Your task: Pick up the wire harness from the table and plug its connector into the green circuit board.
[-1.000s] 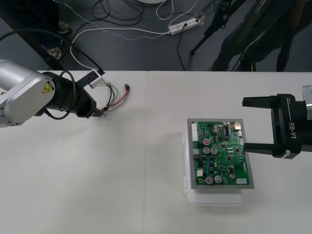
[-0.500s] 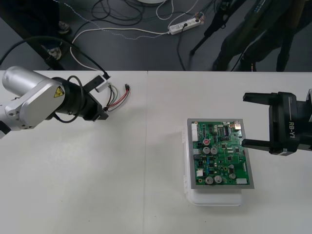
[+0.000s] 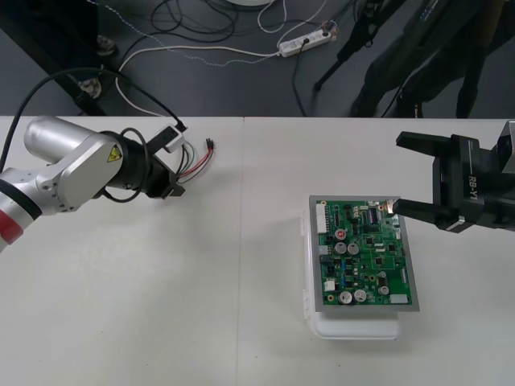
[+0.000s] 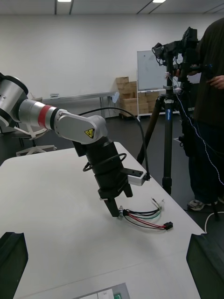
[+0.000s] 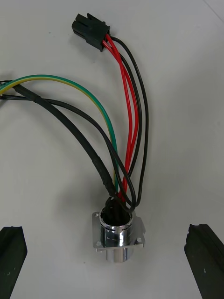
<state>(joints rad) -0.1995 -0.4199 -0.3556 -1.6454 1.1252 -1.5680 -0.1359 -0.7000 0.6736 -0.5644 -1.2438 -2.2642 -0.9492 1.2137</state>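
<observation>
- Two grippers are in view, and we see both released, with nothing held.
- Our left gripper (image 3: 172, 186) stands over the far left part of the surface (image 3: 161, 305), tilted down at the wire harness (image 3: 195, 166).
- From the left wrist, its fingers (image 5: 11, 257) stand far apart. The harness's round metal socket (image 5: 116, 231) lies on the surface between them and touches neither.
- From the right wrist, we see the left gripper's tip low, just beside the socket. We cannot tell whether it touches it.
- The harness lies loose on the surface near the far edge. Its red and some of its black wires (image 5: 133, 121) curve from the socket to the small black plug (image 3: 209, 145).
- The plug rests on the surface beyond the left gripper, well apart from the green circuit board (image 3: 364, 253) and not plugged into it.
- The board sits on its white base (image 3: 354, 328) on the right part of the surface.
- Our right gripper (image 3: 409, 174) hangs at the right side, with one fingertip near the board's far right corner and the other well beyond the board's far edge.
</observation>
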